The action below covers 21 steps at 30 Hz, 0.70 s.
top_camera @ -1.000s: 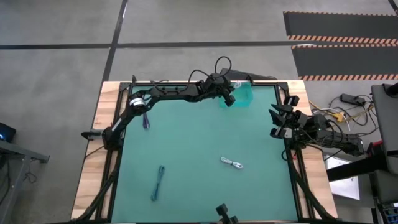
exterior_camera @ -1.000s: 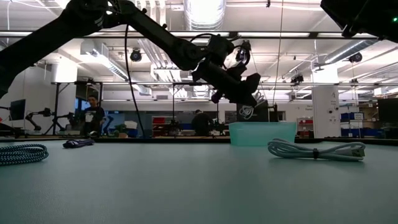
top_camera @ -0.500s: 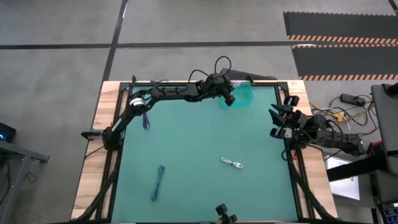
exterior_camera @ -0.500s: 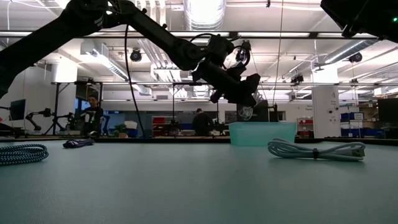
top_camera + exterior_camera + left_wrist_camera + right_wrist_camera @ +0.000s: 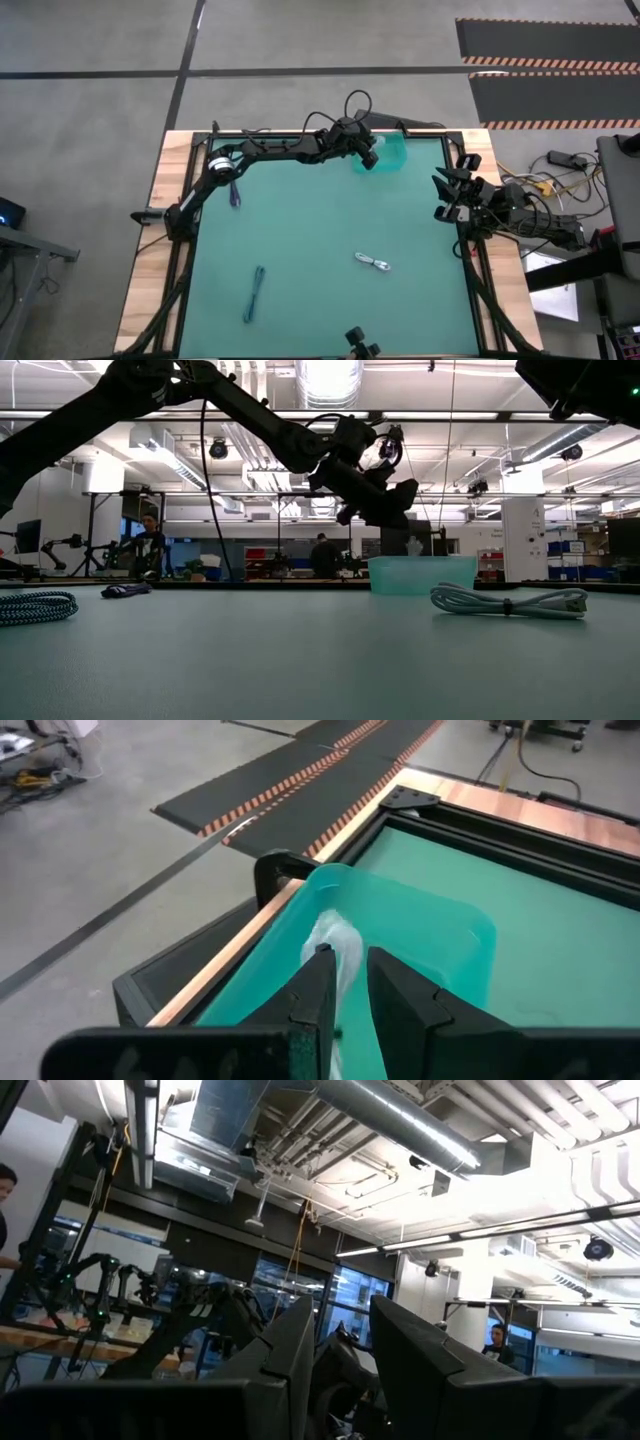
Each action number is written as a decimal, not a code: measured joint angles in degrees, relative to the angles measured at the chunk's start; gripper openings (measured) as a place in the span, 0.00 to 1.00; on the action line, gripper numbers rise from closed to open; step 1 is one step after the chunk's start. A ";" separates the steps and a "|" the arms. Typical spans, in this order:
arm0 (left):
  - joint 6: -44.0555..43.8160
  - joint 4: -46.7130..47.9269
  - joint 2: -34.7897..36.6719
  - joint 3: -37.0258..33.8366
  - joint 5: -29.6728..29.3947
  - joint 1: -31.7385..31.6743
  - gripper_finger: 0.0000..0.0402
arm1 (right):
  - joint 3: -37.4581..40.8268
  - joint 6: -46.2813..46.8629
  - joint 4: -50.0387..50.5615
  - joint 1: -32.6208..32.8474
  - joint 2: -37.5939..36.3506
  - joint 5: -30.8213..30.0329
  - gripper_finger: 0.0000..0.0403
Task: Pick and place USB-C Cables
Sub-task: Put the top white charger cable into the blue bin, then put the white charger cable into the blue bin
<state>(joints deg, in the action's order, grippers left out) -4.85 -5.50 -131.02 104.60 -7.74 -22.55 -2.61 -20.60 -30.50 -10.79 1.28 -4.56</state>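
Leftmost, the dark cable (image 5: 235, 192) lies near the table's (image 5: 320, 230) left edge, long axis running near to far. Blue-grey cable (image 5: 256, 293) lies at lower left, thin bundle, lengthwise nearly the same way, slightly tilted. Left gripper (image 5: 372, 160) reaches across the far edge, hovering over the teal bin (image 5: 393, 152); fingers parted a little, a white coil (image 5: 335, 945) below them inside the bin, not gripped. White cable (image 5: 372, 263) lies mid-table, skewed. Right gripper (image 5: 443, 196) waits at the right edge, fingers apart, empty.
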 joint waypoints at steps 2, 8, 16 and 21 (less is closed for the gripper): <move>-0.78 -0.02 0.00 0.00 -0.25 -0.04 0.11 | 0.00 0.00 0.02 0.00 0.00 0.00 0.23; -0.80 -0.02 0.00 0.00 -0.25 -0.07 0.11 | 0.00 0.00 0.02 0.00 0.00 0.00 0.23; -0.60 1.51 0.69 0.00 0.76 0.20 0.11 | 0.00 -0.46 0.16 0.00 0.00 0.00 0.23; 0.51 6.76 4.56 0.04 1.47 1.44 0.11 | 0.00 -0.44 0.20 -0.01 0.00 -0.01 0.23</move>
<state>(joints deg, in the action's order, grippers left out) -4.35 1.26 -126.46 104.64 -6.27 -21.11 -2.61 -21.04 -30.30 -10.79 1.28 -4.57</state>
